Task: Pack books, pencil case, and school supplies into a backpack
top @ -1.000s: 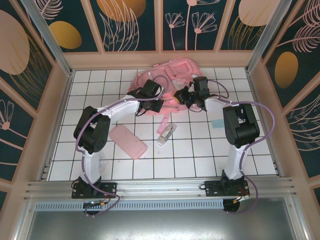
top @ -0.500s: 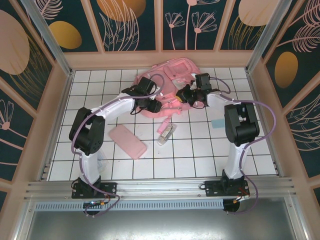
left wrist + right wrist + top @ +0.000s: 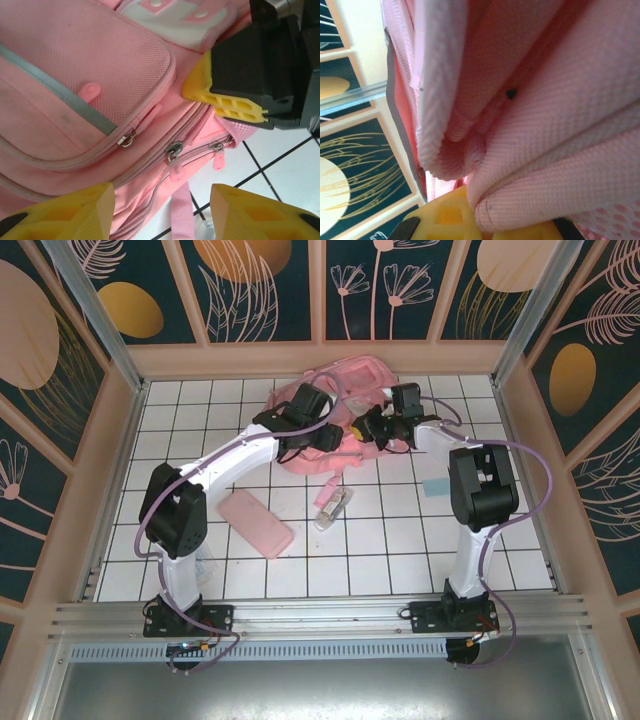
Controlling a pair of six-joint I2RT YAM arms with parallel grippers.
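Note:
The pink backpack (image 3: 340, 400) lies at the back of the tiled table, its front pockets and zip pulls (image 3: 172, 151) close up in the left wrist view. My left gripper (image 3: 322, 436) (image 3: 165, 220) hovers open over the backpack's (image 3: 75, 85) lower edge, nothing between its yellow fingertips (image 3: 85, 210). My right gripper (image 3: 366, 428) (image 3: 235, 100) (image 3: 490, 225) is shut on a fold of backpack fabric (image 3: 545, 125). The flat pink pencil case (image 3: 257, 523) lies on the tiles in front of the left arm. A narrow transparent box (image 3: 333, 508) rests nearer the middle, and a pale-blue square (image 3: 434, 487) beside the right arm. The books are out of view.
A pink strap (image 3: 181, 215) trails from the backpack onto the white tiles. Wooden walls (image 3: 320, 358) close in the table at the back and on both sides. Bare tiles (image 3: 390, 550) stretch in front between the two arm bases.
My left gripper was shut a second ago and now stands open, and it has risen over the backpack's front. The right gripper keeps its hold and has barely moved.

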